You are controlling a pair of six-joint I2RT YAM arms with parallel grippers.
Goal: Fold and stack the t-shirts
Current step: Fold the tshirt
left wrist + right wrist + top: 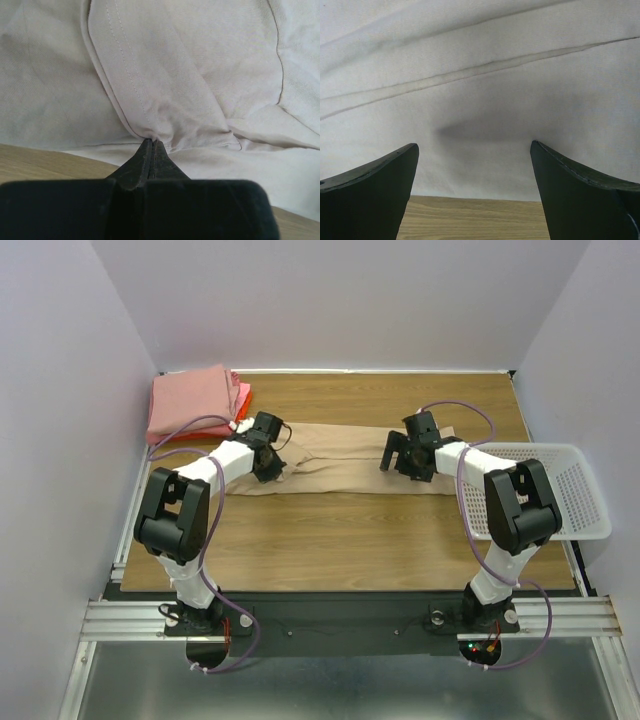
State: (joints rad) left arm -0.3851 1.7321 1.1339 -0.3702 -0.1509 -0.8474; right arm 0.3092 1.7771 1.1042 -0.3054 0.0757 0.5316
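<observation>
Folding tan shirt, lying across worktop | left end effector is pinching its bunched edge | right end effector is hovering wide over cloth (holding nothing) | next: right likely needing a grip before folding over.

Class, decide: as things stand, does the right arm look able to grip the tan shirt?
Probably yes: the right gripper hangs open over the tan shirt, with nothing lying between it and the cloth.
</observation>
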